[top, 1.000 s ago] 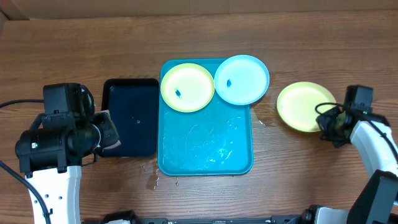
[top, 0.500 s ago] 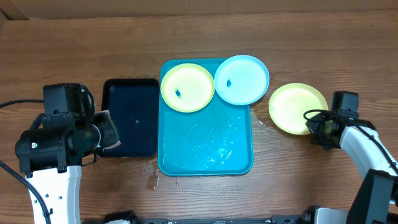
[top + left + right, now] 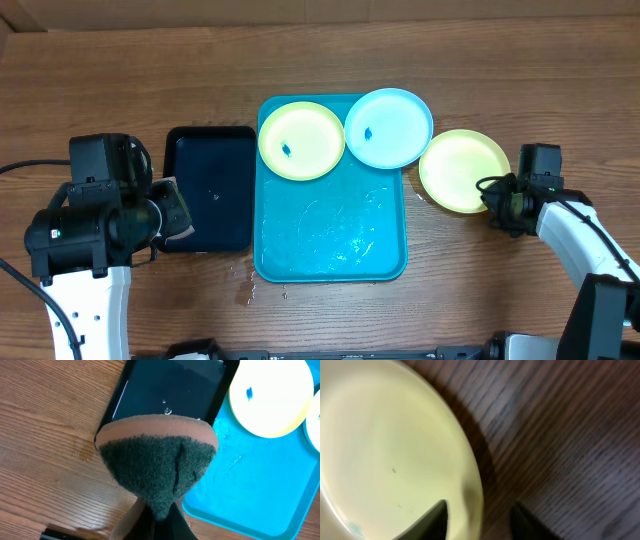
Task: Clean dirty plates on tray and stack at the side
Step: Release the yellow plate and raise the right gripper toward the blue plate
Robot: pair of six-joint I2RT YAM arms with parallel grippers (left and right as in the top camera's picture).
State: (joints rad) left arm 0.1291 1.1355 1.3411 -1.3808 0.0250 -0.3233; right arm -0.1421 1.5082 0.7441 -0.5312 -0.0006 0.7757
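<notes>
Right of tray (image 3: 330, 245): yellow-green plate (image 3: 460, 170) flat on table, right gripper (image 3: 480, 519) jaws parted astride its rim. You back out level, don't snag rim. Left gripper (image 3: 152, 522) clamps sponge (image 3: 157, 465), left of tray.

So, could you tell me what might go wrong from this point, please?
1. The right pincer straddles the rim of the yellow-green plate on the table; pulling away carelessly could snag and tip it.
2. That plate lies close beside the light blue plate, which overhangs the tray; a nudge leftward might knock it.
</notes>
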